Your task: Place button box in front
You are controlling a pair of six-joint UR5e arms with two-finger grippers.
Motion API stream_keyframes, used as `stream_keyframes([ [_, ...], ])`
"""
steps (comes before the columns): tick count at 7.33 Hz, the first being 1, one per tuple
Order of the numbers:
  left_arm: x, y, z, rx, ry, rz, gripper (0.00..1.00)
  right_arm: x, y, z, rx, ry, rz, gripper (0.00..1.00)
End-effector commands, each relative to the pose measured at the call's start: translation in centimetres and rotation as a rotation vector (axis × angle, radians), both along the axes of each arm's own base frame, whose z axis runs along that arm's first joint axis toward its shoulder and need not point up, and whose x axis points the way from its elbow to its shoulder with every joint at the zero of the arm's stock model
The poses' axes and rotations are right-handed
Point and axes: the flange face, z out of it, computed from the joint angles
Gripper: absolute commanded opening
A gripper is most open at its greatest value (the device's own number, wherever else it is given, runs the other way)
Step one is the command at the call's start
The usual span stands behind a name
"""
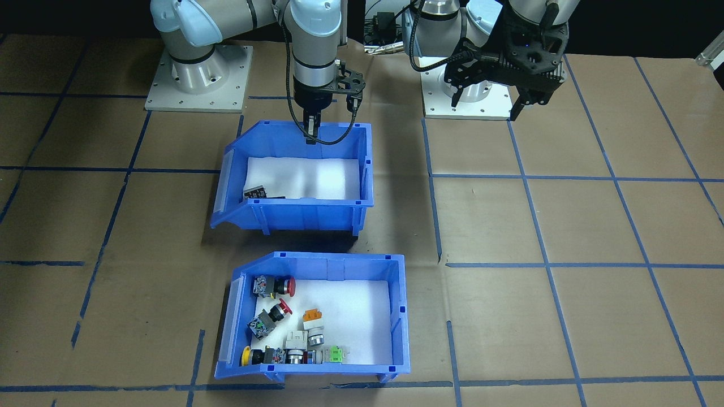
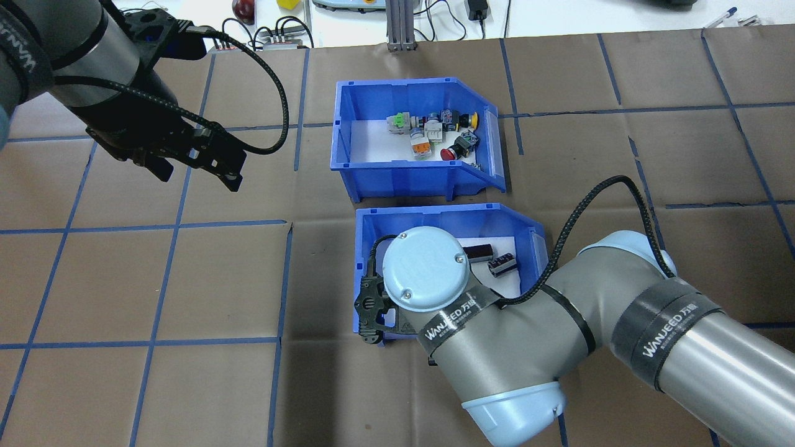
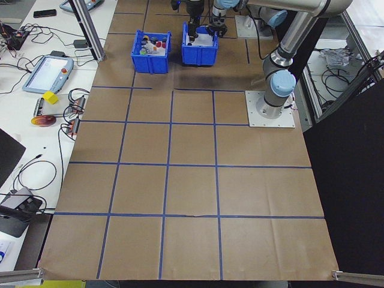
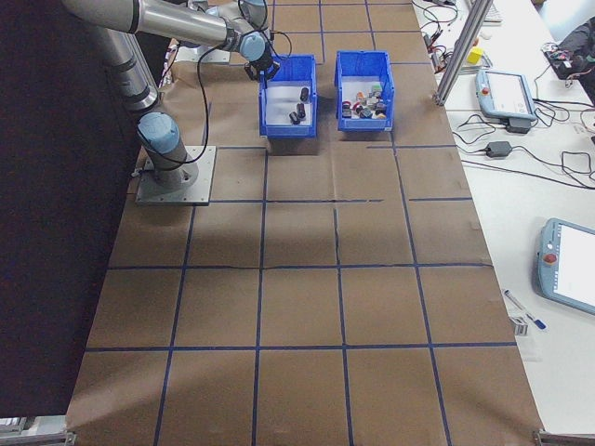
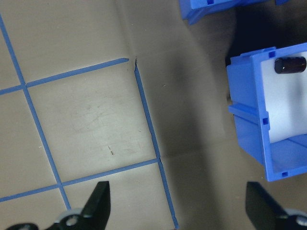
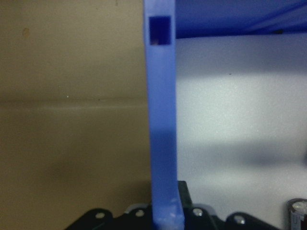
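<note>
Where the robot stands, the nearest thing is a blue bin [image 2: 362, 261] with a white foam floor. It holds a few dark cylinders [image 2: 503, 264]. It sits on the brown tabletop [image 2: 186, 279], which has blue tape lines on it. The right claw [image 1: 310, 134] comes straight down onto the near wall of this bin. Its fingers are pressed close together and pinch the top of that wall, one finger inside the bin and one outside. In the right wrist view the thin blue wall runs right up the middle.

Off to the left and a little farther out, the left claw [image 2: 199, 177] hangs in the air above bare tabletop. Its fingers are spread wide and hold nothing. It is well apart from both bins.

Farther away sits the button box [image 2: 404, 180]. It is just past the first bin, with a small gap between them, so they do not touch. Both bins have their low open side to the right. Small push buttons [image 2: 428, 133] lie in a bunch on the white floor of the button box, near its open side. Some have red, yellow, orange and green parts. No claw touches this box.
</note>
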Motion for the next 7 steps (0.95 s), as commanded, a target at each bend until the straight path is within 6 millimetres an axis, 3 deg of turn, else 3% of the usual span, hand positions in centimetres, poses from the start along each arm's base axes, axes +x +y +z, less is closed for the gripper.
stream_keyframes([
  [1,0.4,-0.3,0.0,-0.031,-0.036,0.020,0.99,0.2,0.1,-0.4,0.007,0.005,0.007,0.13],
  [2,0.3,-0.3,0.1,-0.034,-0.033,0.024,0.99,0.3,0.1,-0.3,0.011,-0.008,-0.003,0.66],
  [3,0.3,-0.3,0.0,-0.032,-0.033,0.024,0.99,-0.1,-0.1,-0.1,0.011,0.004,-0.010,1.00],
  [5,0.3,-0.3,0.0,-0.032,-0.033,0.024,0.99,-1.3,-0.4,3.1,-0.005,-0.008,-0.036,1.00],
  [7,0.3,-0.4,-0.1,-0.031,-0.033,0.024,0.99,-3.6,-2.4,8.5,0.041,0.014,-0.105,1.00],
])
